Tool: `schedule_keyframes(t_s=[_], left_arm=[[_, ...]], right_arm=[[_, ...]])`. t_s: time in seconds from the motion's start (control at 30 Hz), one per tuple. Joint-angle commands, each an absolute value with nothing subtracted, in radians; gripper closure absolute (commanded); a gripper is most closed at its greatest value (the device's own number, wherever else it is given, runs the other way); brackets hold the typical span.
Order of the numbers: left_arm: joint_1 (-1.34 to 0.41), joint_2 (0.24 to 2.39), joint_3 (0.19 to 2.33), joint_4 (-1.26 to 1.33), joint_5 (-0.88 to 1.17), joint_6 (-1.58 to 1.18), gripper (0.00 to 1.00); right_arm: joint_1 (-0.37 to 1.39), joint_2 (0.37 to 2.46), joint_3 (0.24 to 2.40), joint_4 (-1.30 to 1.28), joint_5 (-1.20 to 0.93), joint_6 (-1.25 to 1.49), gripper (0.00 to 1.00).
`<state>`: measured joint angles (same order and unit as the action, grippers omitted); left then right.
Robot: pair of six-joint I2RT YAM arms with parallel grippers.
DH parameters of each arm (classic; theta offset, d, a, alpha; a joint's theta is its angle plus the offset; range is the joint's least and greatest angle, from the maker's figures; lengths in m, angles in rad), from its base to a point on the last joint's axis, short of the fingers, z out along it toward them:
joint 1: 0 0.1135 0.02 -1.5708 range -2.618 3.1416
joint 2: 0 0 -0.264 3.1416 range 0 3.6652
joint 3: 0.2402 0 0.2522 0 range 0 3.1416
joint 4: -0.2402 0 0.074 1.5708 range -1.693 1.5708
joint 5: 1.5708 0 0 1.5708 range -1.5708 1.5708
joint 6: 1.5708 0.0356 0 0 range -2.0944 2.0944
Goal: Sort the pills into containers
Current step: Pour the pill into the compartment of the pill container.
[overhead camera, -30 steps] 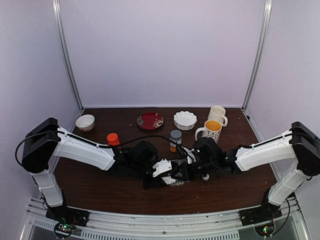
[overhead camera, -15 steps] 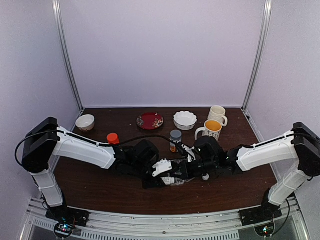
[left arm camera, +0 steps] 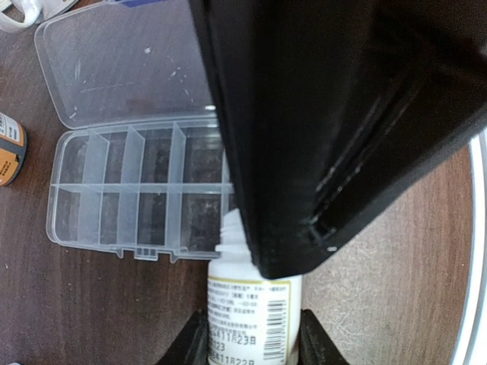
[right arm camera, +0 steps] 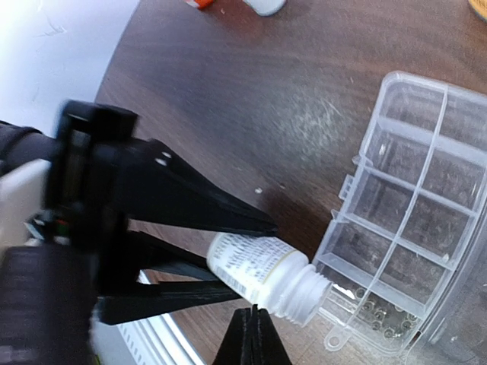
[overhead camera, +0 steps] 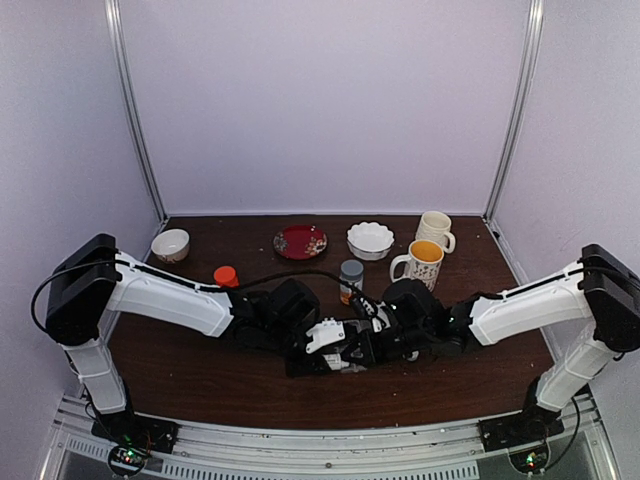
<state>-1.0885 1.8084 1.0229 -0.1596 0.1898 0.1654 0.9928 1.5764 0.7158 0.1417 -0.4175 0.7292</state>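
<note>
left pincer clamps white bottle, mouth seemingly at organizer box rim.

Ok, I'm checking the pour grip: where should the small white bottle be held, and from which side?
The white bottle lies tilted, its open threaded neck at the edge of the organizer box. So grip across the labelled body, coming from the base end, as the left gripper does, keeping the neck free.
</note>
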Motion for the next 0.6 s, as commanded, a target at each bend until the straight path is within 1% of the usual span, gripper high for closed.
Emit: schedule_keyframes(t_s=[0.0, 0.3, 0.57], left_arm=[[-1.093, 1.825, 1.048, -0.16, 0.189, 0.173, 1.0], [-1.094, 1.827, 1.051, -0.16, 0.191, 0.173, 1.0], [-1.094, 1.83, 1.052, -0.16, 0.194, 0.172, 1.0]], right_arm=[[0.994, 1.509, 0.715, 0.183, -0.388, 0.721, 1.0], [0.997, 1.613, 0.742, 0.138, -0.407, 0.724, 1.0], [0.994, 1.505, 0.721, 0.159, -0.368, 0.714, 1.0]])
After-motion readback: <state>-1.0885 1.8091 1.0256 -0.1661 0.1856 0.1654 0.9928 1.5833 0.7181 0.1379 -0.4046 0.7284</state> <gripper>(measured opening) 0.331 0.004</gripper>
